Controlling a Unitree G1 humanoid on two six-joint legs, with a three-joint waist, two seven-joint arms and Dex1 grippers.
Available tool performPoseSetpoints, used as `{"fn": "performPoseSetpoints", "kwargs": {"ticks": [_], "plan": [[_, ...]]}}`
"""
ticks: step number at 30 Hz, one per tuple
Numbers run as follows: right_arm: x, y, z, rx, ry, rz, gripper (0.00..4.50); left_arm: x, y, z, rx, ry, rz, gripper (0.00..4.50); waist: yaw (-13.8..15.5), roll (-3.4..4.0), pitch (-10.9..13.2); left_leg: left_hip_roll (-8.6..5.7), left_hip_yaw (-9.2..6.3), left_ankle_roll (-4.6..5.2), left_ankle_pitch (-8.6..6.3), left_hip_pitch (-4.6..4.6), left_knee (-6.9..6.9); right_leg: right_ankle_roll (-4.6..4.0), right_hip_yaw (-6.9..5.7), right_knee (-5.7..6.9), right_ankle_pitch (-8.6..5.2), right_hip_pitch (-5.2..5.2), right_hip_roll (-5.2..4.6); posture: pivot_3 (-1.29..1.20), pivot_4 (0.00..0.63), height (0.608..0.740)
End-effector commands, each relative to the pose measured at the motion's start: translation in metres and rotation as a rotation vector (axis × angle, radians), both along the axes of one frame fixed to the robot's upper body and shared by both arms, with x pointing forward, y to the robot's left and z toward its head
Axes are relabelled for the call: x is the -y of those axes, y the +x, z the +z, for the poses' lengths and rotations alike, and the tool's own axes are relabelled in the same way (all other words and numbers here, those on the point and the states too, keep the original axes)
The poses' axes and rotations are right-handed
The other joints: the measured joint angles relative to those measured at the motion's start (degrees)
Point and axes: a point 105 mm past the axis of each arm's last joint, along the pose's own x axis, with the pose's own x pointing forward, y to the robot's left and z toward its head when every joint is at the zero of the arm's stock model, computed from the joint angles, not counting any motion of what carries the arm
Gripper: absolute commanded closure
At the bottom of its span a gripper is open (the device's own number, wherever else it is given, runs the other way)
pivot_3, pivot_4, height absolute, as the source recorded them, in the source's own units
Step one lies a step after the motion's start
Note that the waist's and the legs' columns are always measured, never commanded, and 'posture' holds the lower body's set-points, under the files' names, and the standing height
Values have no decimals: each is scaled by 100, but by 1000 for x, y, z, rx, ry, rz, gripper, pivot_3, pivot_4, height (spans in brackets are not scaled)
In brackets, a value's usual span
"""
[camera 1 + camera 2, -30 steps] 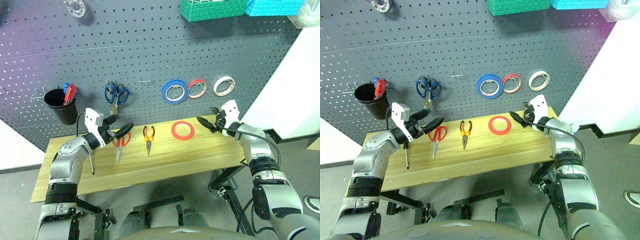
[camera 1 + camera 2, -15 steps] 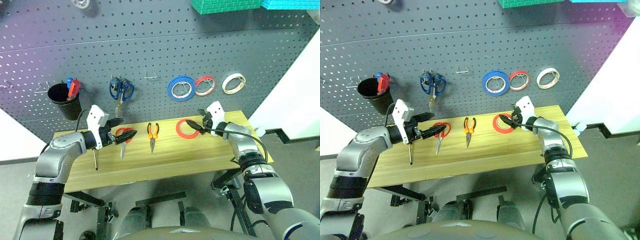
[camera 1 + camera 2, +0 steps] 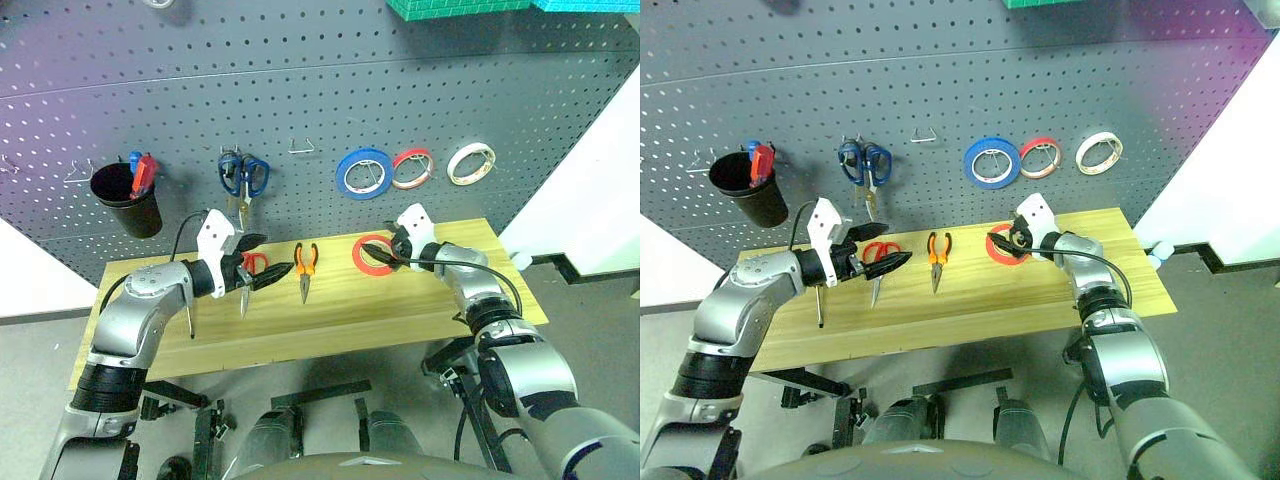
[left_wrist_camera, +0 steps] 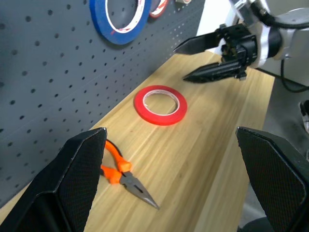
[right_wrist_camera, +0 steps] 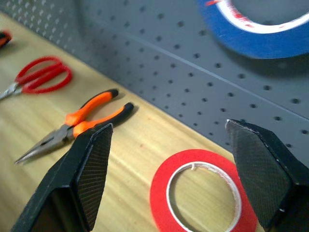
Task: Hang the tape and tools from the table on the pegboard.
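My right gripper point(image 3: 384, 251), jaws apart, hung beside the red tape point(image 3: 368, 255); I judged it best to straddle its right rim. My left gripper point(image 3: 262, 262) gaped, empty.

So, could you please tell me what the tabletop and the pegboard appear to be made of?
The table looks like light yellowish wooden planks: grain lines and a matt finish show. The pegboard looks like dark grey painted sheet, perhaps metal, with rows of punched holes.

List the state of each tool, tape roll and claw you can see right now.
Red tape ring: flat on table, unheld.
Pliers: lying on table, closed.
Red-handled scissors: on table, closed.
Screwdriver: lying on table.
Blue-handled scissors: hung on pegboard.
Blue roll: hung.
Left claw: open, empty.
Right claw: open, empty.
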Motion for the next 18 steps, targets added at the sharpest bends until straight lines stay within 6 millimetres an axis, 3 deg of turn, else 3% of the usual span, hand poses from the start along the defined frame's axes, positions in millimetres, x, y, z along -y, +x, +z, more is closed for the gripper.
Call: {"fn": "performPoseSetpoints", "kwargs": {"ticks": [1, 6, 18], "plan": [[-8, 8, 17, 57, -83, 51, 594, 1, -4, 11, 43, -18, 4, 12, 3, -2, 28, 0, 0, 0, 0, 0, 0, 0, 0, 0, 0, -1, 0, -3, 165, 740], [-11, 11, 19, 47, -113, 69, 594, 0, -9, 11, 40, -21, 15, 12, 13, -19, 161, 0, 0, 1, 0, 0, 2, 0, 0, 0, 0, 0, -2, 12, 203, 740], [1, 2, -11, -39, -191, 43, 594, -5, -14, 17, 80, -18, 65, 12, 8, -55, 546, 0, 3, 3, -1, -12, -5, 0, -1, -2, 0, -13, -8, 22, 271, 740]]}}
